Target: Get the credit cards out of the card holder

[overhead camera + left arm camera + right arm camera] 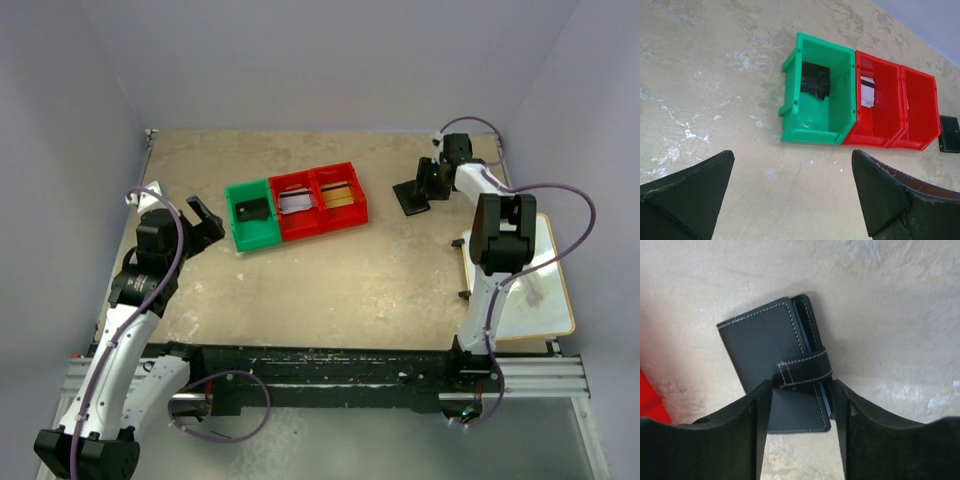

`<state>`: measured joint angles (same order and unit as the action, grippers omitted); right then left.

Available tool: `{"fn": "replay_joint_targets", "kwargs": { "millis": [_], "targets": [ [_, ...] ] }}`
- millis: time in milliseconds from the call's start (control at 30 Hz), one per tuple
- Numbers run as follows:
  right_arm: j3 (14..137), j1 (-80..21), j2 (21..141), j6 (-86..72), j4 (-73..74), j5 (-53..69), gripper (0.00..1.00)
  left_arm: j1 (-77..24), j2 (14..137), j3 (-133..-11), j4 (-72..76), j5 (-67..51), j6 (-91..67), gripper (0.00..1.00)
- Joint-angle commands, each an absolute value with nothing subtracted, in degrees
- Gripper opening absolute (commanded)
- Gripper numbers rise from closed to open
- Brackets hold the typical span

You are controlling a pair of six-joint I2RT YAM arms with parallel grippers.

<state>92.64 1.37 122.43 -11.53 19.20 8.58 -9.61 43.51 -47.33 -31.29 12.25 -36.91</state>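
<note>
1. The right tool (801, 390) is lowered over the wallet (765, 345) at the far right of the tabletop (380, 280); its two fingers stand partly apart, one over the wallet's black face and one beside the edge that the strap (805, 370) wraps; I cannot tell whether they are pinching the wallet or only straddling it.
2. The wallet lies folded shut, white stitching along its borders, the strap lying across its open side; a thin pale blue-grey lining shows in the slit along that side; in the top view it sits (410, 197) under the right tool (420, 185), well apart from the bins.
3. The left tool (792, 160) hangs released, fingers spread wide, above bare tabletop near the green bin (810, 132); from above it (205, 220) is just left of that bin (255, 237); it holds nothing.
4. Three bins stand touching in a slanted row: the green bin, then the middle red bin (300, 228), then the end red bin (345, 214).
5. A black card (815, 80) lies in the green bin; a silver card (867, 92) lies in the middle red bin (872, 135); a gold-brown card (340, 195) lies in the end red bin.
6. A pale board (555, 300) rests at the near right edge of the tabletop, beside the right arm.
</note>
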Motion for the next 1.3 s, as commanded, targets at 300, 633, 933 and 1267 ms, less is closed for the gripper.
{"fn": "replay_joint_targets", "kwargs": {
  "millis": [300, 633, 933, 1267],
  "targets": [
    [75.8, 1.2, 105.1, -13.0, 8.1, 19.1, 0.14, -9.1, 43.7, -46.9, -29.6, 11.5, -37.7, 0.99],
    [81.6, 1.4, 109.9, -16.6, 12.1, 11.6, 0.55, -9.1, 44.1, -47.7, -29.9, 10.2, -37.7, 1.0],
    [83.2, 1.3, 115.3, -16.0, 13.6, 10.9, 0.48, -9.1, 43.5, -47.9, -32.0, 11.3, -36.9, 1.0],
    [80.2, 1.4, 113.0, -15.8, 12.2, 6.4, 0.54, -9.1, 44.2, -47.1, -30.7, 9.9, -37.2, 1.0]
  ]
}}
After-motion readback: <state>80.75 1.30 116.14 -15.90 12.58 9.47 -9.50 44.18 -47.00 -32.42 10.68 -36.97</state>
